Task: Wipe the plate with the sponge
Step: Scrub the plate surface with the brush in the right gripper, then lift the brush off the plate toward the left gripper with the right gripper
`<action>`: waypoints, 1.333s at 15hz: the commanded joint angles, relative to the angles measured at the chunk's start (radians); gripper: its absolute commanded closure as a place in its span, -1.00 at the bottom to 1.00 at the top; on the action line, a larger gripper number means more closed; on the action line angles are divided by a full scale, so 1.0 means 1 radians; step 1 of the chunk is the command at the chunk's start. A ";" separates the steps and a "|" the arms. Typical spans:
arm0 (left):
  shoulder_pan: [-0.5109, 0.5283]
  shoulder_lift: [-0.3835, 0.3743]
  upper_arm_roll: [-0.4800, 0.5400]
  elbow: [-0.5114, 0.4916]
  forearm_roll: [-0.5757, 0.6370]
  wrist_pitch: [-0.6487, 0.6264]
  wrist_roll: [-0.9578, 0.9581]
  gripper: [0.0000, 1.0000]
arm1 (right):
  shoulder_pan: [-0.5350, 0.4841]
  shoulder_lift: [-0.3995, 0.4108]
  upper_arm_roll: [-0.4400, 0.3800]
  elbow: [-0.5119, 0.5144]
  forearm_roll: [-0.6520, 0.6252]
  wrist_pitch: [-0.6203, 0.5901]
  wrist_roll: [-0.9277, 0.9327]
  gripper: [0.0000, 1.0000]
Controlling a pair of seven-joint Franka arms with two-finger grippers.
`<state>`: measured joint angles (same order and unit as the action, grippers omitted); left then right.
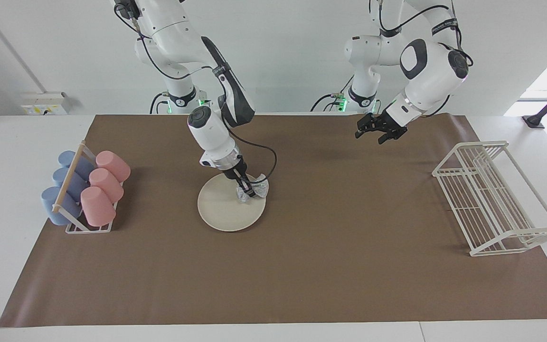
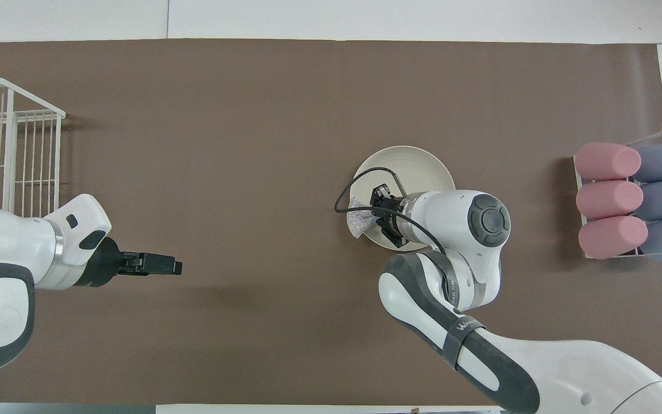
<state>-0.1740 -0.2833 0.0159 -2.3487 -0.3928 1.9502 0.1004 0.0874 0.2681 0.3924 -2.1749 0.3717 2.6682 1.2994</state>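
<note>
Brown mat (image 1: 302, 266) covers white table. Right gripper (image 1: 249, 191) pinches sponge (image 1: 254, 192) at plate (image 1: 223, 209) edge toward left arm's end. Left gripper (image 1: 379, 132) hangs over mat, fingers spread, waiting. No readable writing.

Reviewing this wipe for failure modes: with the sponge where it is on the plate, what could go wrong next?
The sponge, pinched in the right gripper, sits at the plate edge toward the left arm's end; another stroke that way could drag it onto the brown mat. Pressing down at the rim might also tip or slide the plate.
</note>
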 commanded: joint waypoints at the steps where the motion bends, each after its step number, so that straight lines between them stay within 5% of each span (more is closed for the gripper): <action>1: 0.019 0.010 -0.004 0.014 0.023 0.006 -0.033 -1.00 | -0.006 -0.085 -0.003 0.079 0.007 -0.189 0.052 1.00; 3: 0.030 0.009 -0.002 0.014 -0.009 -0.005 -0.070 -1.00 | -0.006 -0.145 -0.004 0.134 -0.010 -0.328 0.119 1.00; 12: 0.011 0.000 -0.005 0.014 -0.748 -0.005 -0.068 -1.00 | 0.043 -0.280 0.011 0.533 -0.266 -0.986 0.409 1.00; 17: -0.030 -0.005 -0.007 0.015 -1.029 -0.010 -0.086 -1.00 | 0.130 -0.291 0.017 0.537 -0.312 -1.016 0.592 1.00; 20: -0.110 -0.017 -0.008 0.006 -1.071 -0.007 -0.162 -1.00 | 0.167 -0.299 0.017 0.526 -0.312 -0.999 0.638 1.00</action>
<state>-0.2273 -0.2848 -0.0012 -2.3371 -1.4330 1.9463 -0.0099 0.2490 -0.0304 0.4055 -1.6513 0.0823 1.6647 1.9057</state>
